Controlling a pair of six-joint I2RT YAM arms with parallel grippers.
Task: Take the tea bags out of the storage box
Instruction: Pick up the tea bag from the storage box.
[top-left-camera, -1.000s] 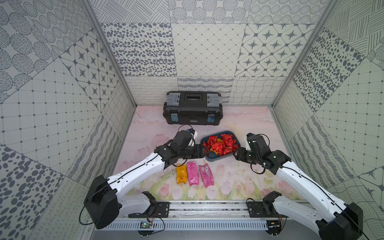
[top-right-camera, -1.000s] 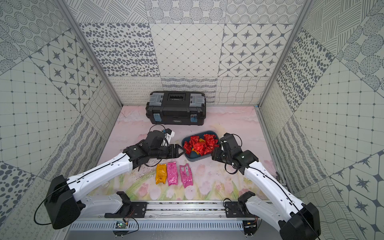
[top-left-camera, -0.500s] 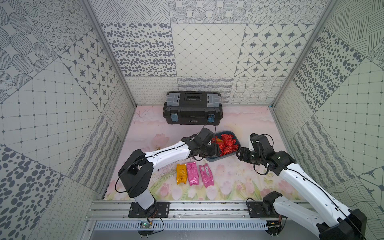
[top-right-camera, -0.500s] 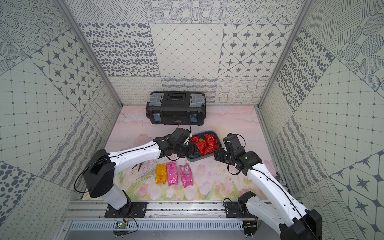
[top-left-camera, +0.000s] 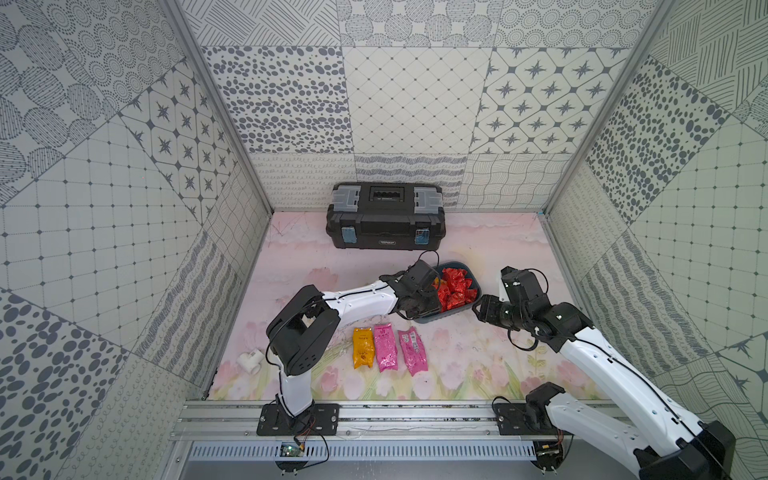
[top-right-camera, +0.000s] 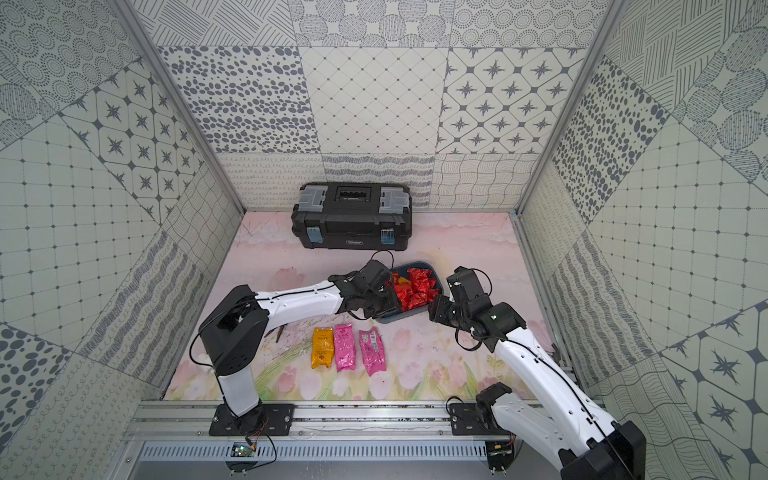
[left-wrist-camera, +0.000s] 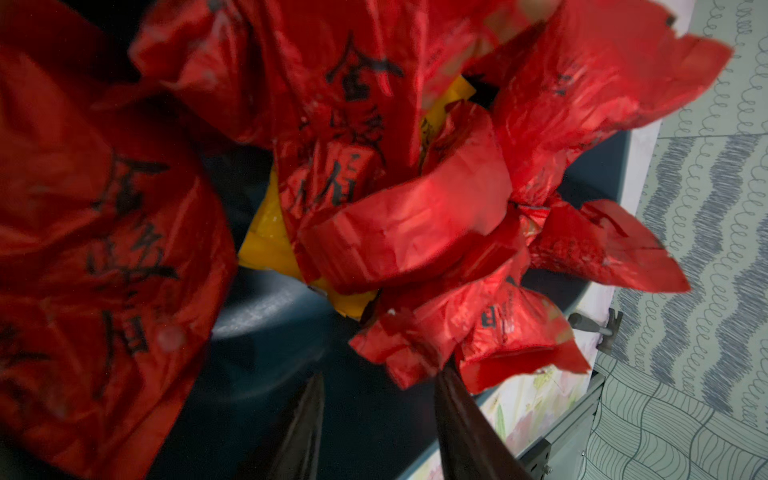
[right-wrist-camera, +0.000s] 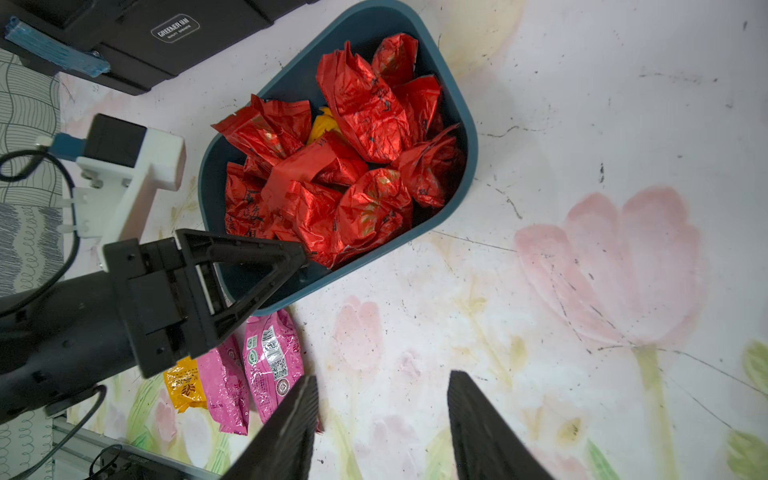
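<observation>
Flowered pink surface (top-left-camera: 478, 365): we count three packets out, an orange packet (top-left-camera: 363, 347) and two pink packets (top-left-camera: 385, 347), lying at 7 o'clock of the blue box (top-left-camera: 446, 316). The red packets (top-left-camera: 455, 291) and a yellow packet (right-wrist-camera: 324, 124) fill it, so we judge most work is left. Our left claw (left-wrist-camera: 380, 372) sits half open inside, one tip touching red foil, gripping nothing. Our right claw (right-wrist-camera: 384, 376) hovers open and empty at 4 o'clock.

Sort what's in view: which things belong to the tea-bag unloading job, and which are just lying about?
Job:
- storage box
- red tea bags heaped in it, with a yellow bag partly under them
- orange bag and two pink bags, already out on the mat
- left end effector, down in the box

Lying about:
- black toolbox at the back
- small white part off to the left
</observation>
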